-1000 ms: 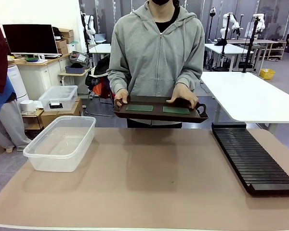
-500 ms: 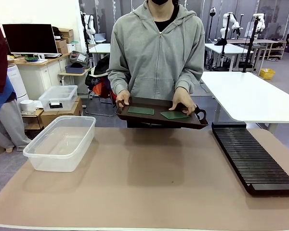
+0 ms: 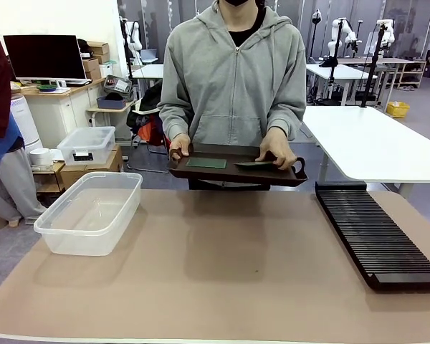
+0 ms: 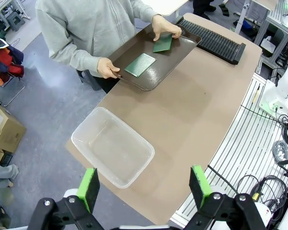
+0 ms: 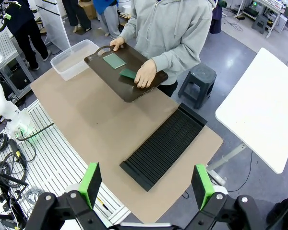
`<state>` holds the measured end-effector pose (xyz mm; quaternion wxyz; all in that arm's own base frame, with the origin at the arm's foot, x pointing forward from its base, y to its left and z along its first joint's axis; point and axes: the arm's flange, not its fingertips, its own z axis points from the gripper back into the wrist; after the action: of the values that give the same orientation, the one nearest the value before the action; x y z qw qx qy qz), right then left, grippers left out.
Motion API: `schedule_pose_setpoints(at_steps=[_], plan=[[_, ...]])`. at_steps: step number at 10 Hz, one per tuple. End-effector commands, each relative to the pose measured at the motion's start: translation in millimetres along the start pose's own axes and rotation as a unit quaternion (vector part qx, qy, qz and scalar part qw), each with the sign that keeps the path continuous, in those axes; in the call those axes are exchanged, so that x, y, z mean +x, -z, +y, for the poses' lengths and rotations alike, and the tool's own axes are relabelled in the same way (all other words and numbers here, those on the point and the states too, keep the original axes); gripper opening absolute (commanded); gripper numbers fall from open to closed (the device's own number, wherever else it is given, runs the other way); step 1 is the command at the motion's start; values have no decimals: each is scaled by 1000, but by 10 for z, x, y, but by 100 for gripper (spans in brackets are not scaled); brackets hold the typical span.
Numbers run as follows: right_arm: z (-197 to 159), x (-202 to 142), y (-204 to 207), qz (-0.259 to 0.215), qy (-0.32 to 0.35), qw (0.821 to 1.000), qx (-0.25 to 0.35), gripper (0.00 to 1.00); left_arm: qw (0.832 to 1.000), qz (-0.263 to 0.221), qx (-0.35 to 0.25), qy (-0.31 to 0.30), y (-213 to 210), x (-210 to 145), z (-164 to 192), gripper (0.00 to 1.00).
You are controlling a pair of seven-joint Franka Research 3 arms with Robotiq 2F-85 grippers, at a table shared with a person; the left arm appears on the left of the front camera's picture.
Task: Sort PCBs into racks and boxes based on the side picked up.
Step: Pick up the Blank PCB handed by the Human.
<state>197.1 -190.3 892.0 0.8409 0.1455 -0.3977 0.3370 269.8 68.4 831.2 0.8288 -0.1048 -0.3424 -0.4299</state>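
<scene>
Person's fingers (image 4: 158, 32) cover part of one PCB (image 4: 163, 45); left hand (image 4: 144, 187) and right hand (image 5: 146, 184) spread.

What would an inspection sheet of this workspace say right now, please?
Surface: tan table, bare in the middle.
Job's things: two PCBs on a tray the person holds at the far edge, a hand on one; rack right; box left.
Clutter: nothing seen.
Grippers: left gripper and right gripper open, high above the table.
Cables: loose cables beside the table.
Surroundings: lidded bin, monitor, white table.

Tub (image 3: 86, 242) left, rack (image 3: 376, 236) right, tray (image 3: 233, 175) behind
</scene>
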Motion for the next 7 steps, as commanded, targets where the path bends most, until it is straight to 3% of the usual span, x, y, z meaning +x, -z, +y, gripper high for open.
schedule_pose_setpoints(at_steps=[1,7], plan=[[9,-1,-9,-1,-1,1000,0,100,1000,-2,0,-2,-8,4,2,100],[9,-1,-9,-1,-1,1000,0,100,1000,-2,0,-2,-8,4,2,100]])
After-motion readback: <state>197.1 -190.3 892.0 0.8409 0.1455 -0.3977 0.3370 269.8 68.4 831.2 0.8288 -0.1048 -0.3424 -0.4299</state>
